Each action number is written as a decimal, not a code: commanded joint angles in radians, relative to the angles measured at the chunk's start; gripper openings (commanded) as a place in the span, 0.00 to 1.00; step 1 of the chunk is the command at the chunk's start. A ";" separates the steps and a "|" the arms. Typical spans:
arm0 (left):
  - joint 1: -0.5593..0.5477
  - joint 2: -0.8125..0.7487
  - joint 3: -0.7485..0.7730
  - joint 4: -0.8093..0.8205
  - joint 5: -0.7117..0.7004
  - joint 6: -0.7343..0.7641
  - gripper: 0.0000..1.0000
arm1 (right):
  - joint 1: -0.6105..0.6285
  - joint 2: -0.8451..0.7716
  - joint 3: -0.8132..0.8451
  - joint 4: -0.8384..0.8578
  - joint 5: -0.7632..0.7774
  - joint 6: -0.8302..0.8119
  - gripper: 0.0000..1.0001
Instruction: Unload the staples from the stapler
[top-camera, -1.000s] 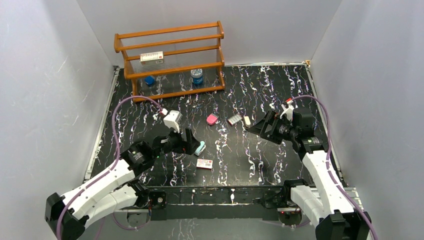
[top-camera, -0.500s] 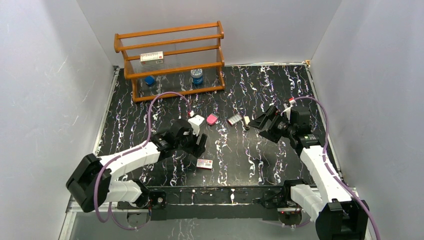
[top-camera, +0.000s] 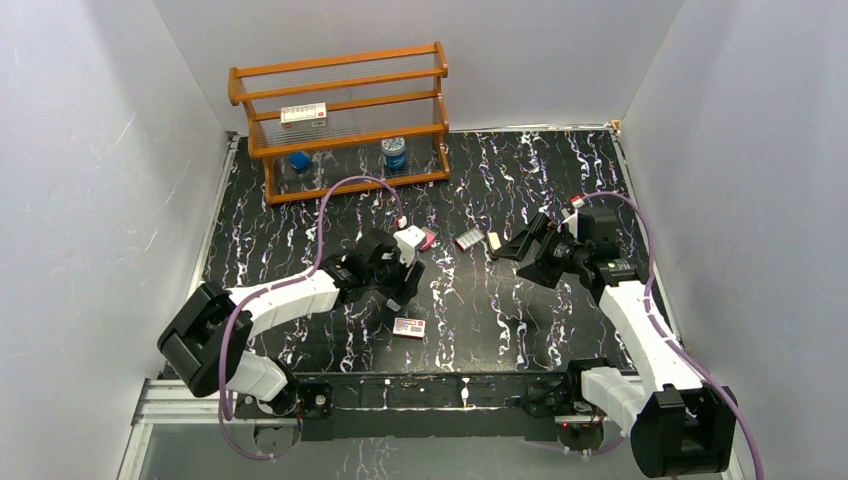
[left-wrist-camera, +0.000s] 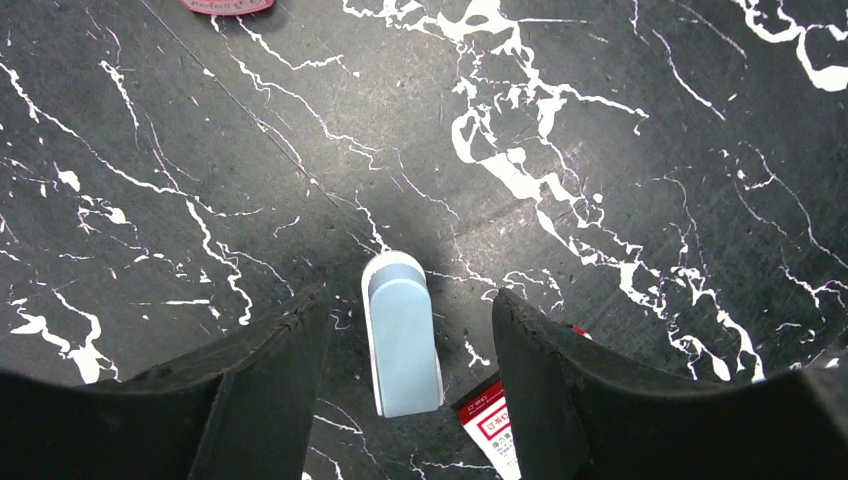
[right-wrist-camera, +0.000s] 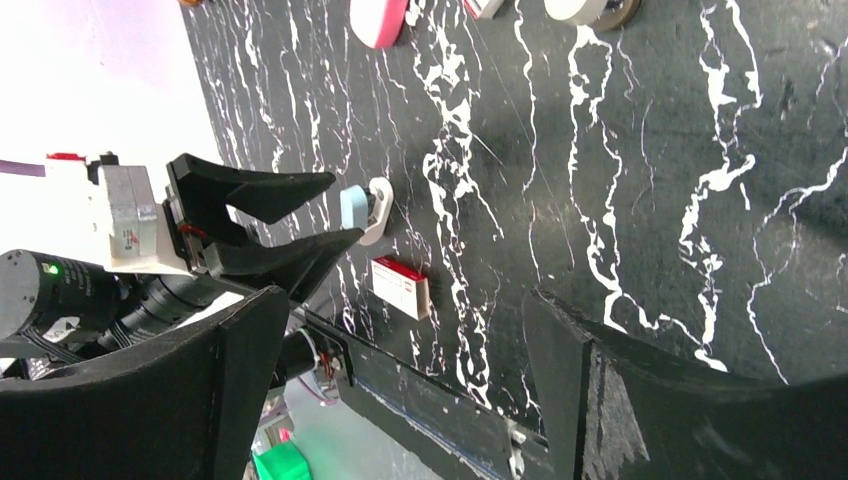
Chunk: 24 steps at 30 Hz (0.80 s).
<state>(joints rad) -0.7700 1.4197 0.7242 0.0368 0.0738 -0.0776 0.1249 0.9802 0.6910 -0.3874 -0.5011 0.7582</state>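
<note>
The clearest print near the arms is on the red-and-white box (left-wrist-camera: 492, 425), which carries a red-framed label too small to read. The pink block (top-camera: 428, 240) shows a trace of dark lettering at the top edge of the left wrist view, also unreadable. A second red-and-white box (top-camera: 304, 115) lies on the middle tier of the wooden rack (top-camera: 340, 100), its print illegible. Two blue items (top-camera: 299, 160) (top-camera: 394, 153) stand on the rack's lowest tier.

The table (top-camera: 540, 180) is black with white marble-like veins, and plain pale grey walls (top-camera: 100, 150) close it in on three sides. The rack stands at the far left corner.

The stapler (left-wrist-camera: 402, 340) lies flat near the middle of the table, towards the near edge, just beside the first box. The left gripper (left-wrist-camera: 410, 305) straddles it, jaws apart, with a strip of bare table visible on either side of the stapler, so nothing is clamped. The right gripper (top-camera: 512, 247) hangs right of centre with its jaws spread wide and nothing between them. Near it lie a small grey piece (top-camera: 468, 240) and a white piece (top-camera: 493, 240).
</note>
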 joint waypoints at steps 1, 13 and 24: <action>-0.002 0.012 0.026 -0.031 0.030 0.036 0.57 | 0.001 -0.027 0.035 -0.071 -0.033 -0.029 0.95; 0.000 0.002 -0.049 0.030 0.051 0.088 0.53 | 0.002 -0.071 -0.015 -0.121 -0.012 -0.050 0.93; 0.000 0.067 -0.016 0.085 0.079 0.120 0.45 | 0.002 0.004 -0.005 -0.192 0.007 -0.119 0.93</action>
<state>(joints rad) -0.7696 1.4742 0.6800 0.0940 0.1352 0.0128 0.1249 0.9821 0.6746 -0.5610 -0.4931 0.6689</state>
